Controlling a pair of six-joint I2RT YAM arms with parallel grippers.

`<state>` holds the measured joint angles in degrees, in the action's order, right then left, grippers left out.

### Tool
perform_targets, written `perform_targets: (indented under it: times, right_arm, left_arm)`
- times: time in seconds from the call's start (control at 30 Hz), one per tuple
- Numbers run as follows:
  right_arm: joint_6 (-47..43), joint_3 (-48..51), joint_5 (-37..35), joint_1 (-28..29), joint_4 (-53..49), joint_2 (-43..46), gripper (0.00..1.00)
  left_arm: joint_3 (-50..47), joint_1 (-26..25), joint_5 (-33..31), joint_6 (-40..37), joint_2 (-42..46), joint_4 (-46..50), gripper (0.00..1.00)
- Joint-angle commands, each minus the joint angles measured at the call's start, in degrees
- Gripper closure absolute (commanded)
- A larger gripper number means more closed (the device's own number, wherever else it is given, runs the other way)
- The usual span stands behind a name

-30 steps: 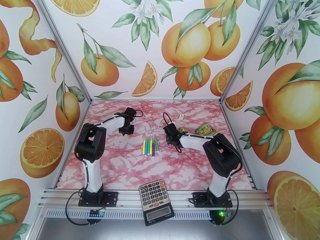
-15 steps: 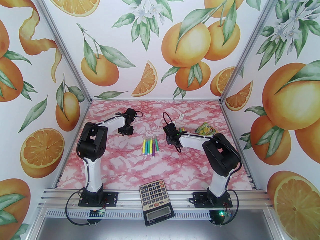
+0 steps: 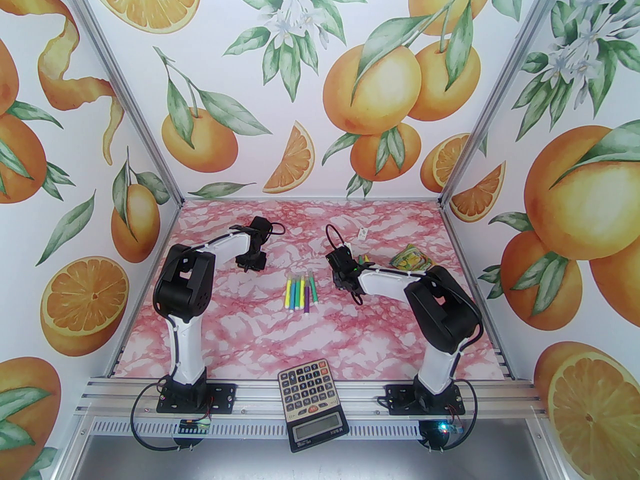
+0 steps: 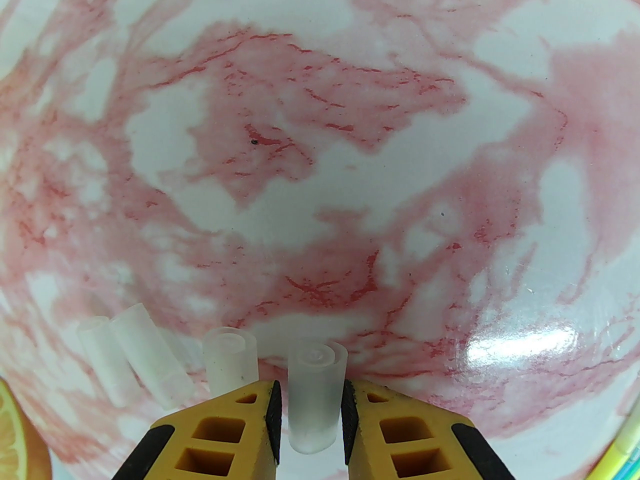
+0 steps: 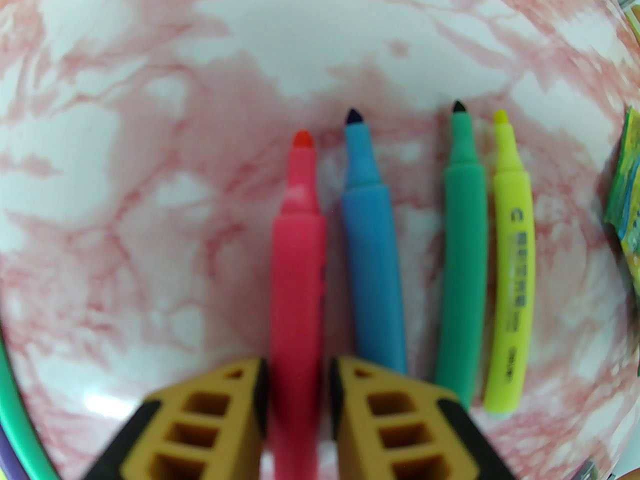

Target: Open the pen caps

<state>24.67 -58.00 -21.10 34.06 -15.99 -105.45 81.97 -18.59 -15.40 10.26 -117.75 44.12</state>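
Observation:
My left gripper (image 4: 310, 388) (image 3: 251, 262) is low over the table, left of the middle. A clear pen cap (image 4: 315, 373) lies between its yellow fingers, with a thin gap beside the pads, so the jaws stand slightly open. Three more clear caps (image 4: 150, 363) lie just to its left. My right gripper (image 5: 297, 368) (image 3: 345, 280) straddles an uncapped pink pen (image 5: 297, 248) with small gaps on both sides, open. Blue (image 5: 372, 248), green (image 5: 465, 248) and yellow (image 5: 515, 248) uncapped pens lie beside it. Several capped pens (image 3: 300, 293) lie in a row mid-table.
A green-yellow snack pouch (image 3: 410, 259) lies at the right, close to the uncapped pens. A small white tag (image 3: 362, 233) sits behind the right gripper. A calculator (image 3: 312, 403) rests across the front rail. Printed walls close in the left, right and back.
The left arm has shifted very slightly. Nothing else visibly differs in the top view.

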Motion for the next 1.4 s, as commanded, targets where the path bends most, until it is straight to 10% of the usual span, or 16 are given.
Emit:
perform_targets:
  times: [0.0, 0.7, 1.37]
  right_arm:
    - [0.48, -0.93, -2.0, -0.23, -0.97, -0.41, 0.71]
    - [-9.52, 0.82, 11.33, 5.72, 3.11, 11.2, 0.58]
    - [-6.61, -2.94, 19.58, 9.29, 1.09, 3.13, 0.57]
  left_arm:
    - [0.84, 0.22, 1.92, -0.14, 0.57, 0.42, 0.7]
    - [-1.67, 0.66, 13.0, 0.59, 13.59, -1.43, 0.56]
    - [-27.64, 6.19, 29.98, 4.09, 34.86, -24.26, 0.38]
